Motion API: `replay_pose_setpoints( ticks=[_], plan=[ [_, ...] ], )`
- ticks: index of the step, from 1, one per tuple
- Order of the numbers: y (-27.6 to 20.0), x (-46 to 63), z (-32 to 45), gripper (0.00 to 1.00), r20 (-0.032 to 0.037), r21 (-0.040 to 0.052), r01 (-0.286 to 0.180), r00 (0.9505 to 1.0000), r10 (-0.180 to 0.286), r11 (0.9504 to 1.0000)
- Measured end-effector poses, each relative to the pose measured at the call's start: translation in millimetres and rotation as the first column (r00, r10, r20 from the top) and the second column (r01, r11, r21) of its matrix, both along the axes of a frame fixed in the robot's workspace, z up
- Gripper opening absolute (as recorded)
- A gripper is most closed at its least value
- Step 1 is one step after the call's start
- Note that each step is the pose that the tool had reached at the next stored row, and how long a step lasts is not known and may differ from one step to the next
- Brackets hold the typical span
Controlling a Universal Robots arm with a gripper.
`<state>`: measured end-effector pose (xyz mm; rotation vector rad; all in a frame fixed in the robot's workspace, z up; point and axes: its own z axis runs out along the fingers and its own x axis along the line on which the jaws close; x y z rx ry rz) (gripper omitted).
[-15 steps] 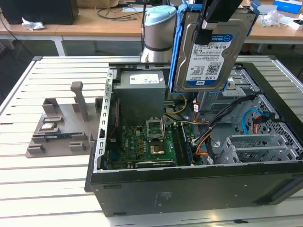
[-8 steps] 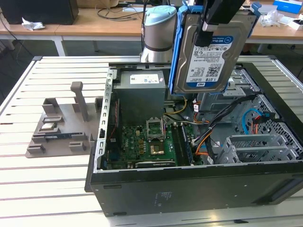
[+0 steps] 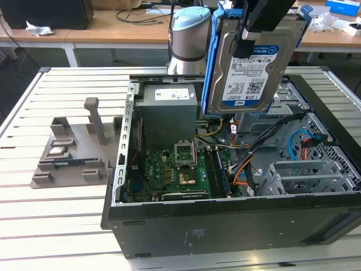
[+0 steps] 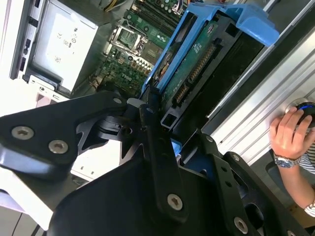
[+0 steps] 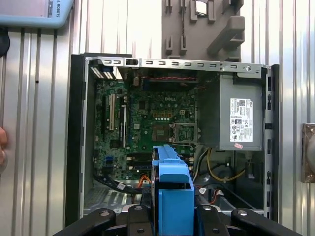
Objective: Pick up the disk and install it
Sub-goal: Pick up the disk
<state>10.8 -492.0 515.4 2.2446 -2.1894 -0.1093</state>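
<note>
Pincer (image 3: 251,34) clamps the disk (image 3: 248,73) by its top edge. The disk hangs straight below the pincer, with its long axis near upright and slightly tilted. It sits above the open computer case (image 3: 225,226) and is not yet seated. It is over the case's drive-bay end, just beside the power supply (image 3: 169,113), toward the exterior view's right. Blue side rails (image 5: 172,196) frame the disk. Its white-and-blue barcode label faces outward from the case. The power supply carries a white sticker; print not transcribed. A person's hand (image 4: 290,132) is outside the case, well apart.
</note>
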Motion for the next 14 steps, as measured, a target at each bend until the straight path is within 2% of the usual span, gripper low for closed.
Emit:
replay_pose_setpoints(
  ticks=[14],
  plan=[
    [-7.7,0.0,-2.0,0.36,0.0,0.0001,0.0,1.0,0.0,1.0]
  ],
)
